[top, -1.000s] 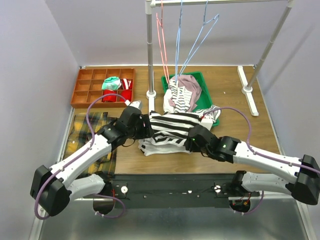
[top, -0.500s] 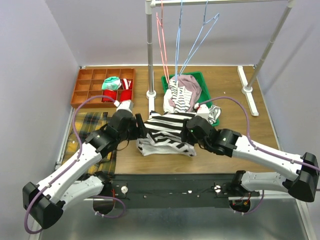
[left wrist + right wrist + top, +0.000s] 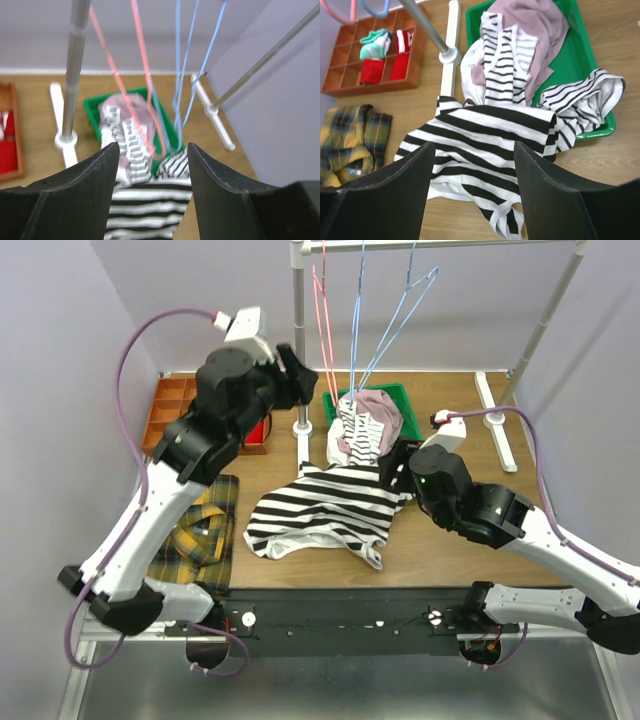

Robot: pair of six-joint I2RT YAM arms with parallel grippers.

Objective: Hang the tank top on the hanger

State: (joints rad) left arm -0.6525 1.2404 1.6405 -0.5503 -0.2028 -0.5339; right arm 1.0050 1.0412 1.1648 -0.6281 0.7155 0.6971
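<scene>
Both grippers stood wide with nothing between their fingers. The left gripper (image 3: 152, 147) was raised high and aimed at the hanging wires. The right gripper (image 3: 473, 145) hovered above the tank top (image 3: 325, 510).

The tank top lay spread flat on the table (image 3: 455, 400), held by neither arm. Its far right corner reached the front edge of the green tray (image 3: 585, 65). The hanger (image 3: 177, 60) hung from the rail behind the tray, not yet taken down, so the task looked barely begun.

The red hangers (image 3: 141, 50) hung just beside it, their wires crossing it in the left wrist view. In the tray, a pink garment (image 3: 540, 25) and a finer striped cloth (image 3: 500, 65) were piled together. Another striped piece drooped over the rim near the tank top's corner.

The likeliest slip seemed to be at the rail. With the wires so close, closing fingers could catch a red one, or both. A thin wire could also swing away or twist in the grip. A grab at the tank top's far corner might drag the neighbouring cloth along, or lift only one layer.
</scene>
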